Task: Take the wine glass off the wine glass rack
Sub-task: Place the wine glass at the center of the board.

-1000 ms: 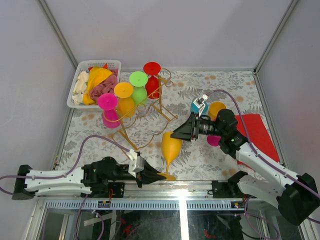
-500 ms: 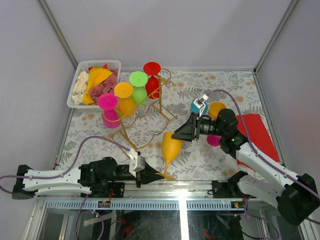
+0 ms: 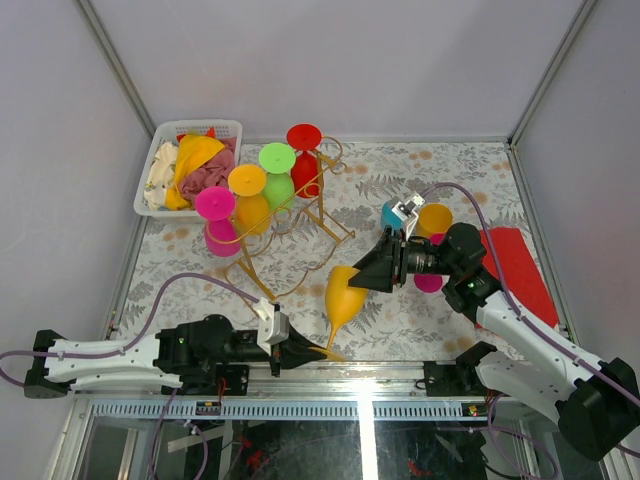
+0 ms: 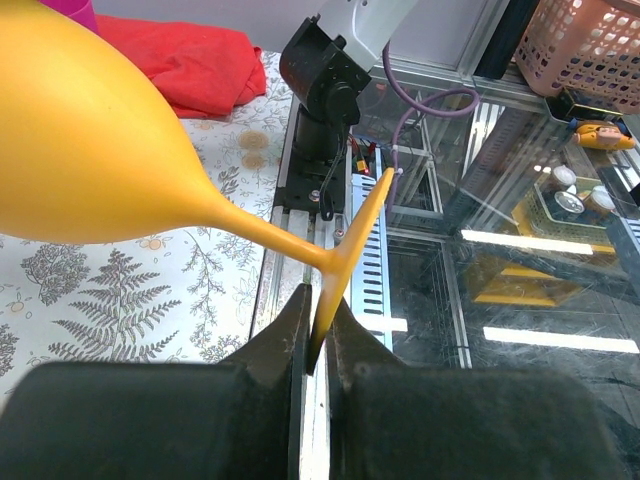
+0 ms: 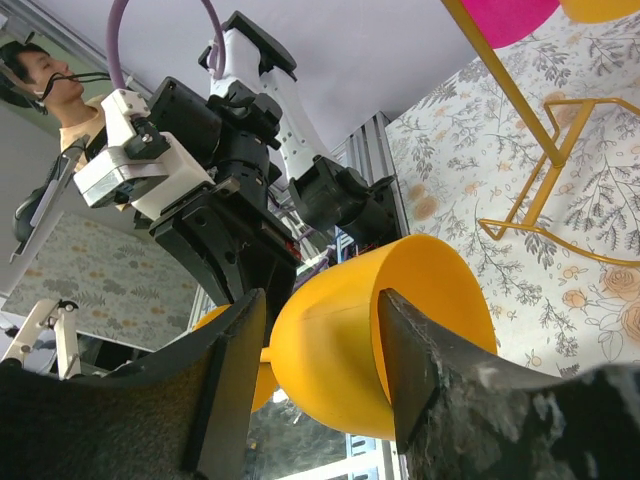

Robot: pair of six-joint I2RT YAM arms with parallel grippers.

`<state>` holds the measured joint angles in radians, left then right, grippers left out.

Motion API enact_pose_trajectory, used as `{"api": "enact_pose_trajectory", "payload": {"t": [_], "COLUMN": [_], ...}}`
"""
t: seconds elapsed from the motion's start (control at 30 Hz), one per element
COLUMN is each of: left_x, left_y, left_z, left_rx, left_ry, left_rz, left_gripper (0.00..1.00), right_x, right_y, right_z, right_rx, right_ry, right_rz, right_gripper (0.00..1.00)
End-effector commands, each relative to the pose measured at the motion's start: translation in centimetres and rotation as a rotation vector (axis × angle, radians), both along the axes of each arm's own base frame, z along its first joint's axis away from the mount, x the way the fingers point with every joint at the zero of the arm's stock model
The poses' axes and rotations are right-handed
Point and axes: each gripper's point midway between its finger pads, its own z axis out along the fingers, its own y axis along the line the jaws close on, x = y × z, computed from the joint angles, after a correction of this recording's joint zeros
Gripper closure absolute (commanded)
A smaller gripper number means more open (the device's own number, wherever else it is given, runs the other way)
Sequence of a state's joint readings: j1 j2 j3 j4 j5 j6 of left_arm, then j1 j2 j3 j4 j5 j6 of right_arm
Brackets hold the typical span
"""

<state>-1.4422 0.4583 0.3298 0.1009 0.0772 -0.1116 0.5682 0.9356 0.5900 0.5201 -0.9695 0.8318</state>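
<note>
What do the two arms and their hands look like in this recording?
Both have white shells with black joints: left arm, right arm. A purple cable loops along each. The left hand and right hand have black, wedge-shaped fingers; a white block sits by the right wrist.

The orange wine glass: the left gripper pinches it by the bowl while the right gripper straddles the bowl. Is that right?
Not quite. The left gripper pinches the orange wine glass by the edge of its flat foot, not the bowl, as the left wrist view shows. The right gripper does straddle the bowl.
</note>
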Motion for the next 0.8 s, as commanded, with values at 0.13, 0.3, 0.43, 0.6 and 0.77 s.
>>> {"api": "enact_pose_trajectory", "payload": {"t": [0.13,0.3,0.43,0.6,0.77], "left_x": [4.1,3.9,2.6,0.6,-0.1], "left_y": [0.4,0.4,-0.1,-0.5,-1.0], "left_z": [0.1,0.5,1.8,3.3,3.0], "left_rx": [-0.009,-0.019,-0.077,-0.134,-0.117], "left_ry": [0.005,0.005,-0.018,-0.059,-0.070], "left_rz": [0.221,0.213,0.128,0.009,-0.042], "left_gripper": [1.00,1.00,1.00,1.00,1.00], "right_x": [-5.0,-5.4,-4.5,-1.7,-0.7], "right_y": [-0.9,-1.2,-0.9,-0.4,0.0], "right_z": [1.3,1.7,1.4,0.6,-0.1], "right_rx": [0.032,0.045,0.040,0.005,-0.025], "right_ry": [-0.037,-0.060,-0.067,-0.042,0.020], "right_rz": [0.229,0.227,0.170,0.008,-0.022], "right_gripper": [0.50,0.60,0.45,0.39,0.30]}}
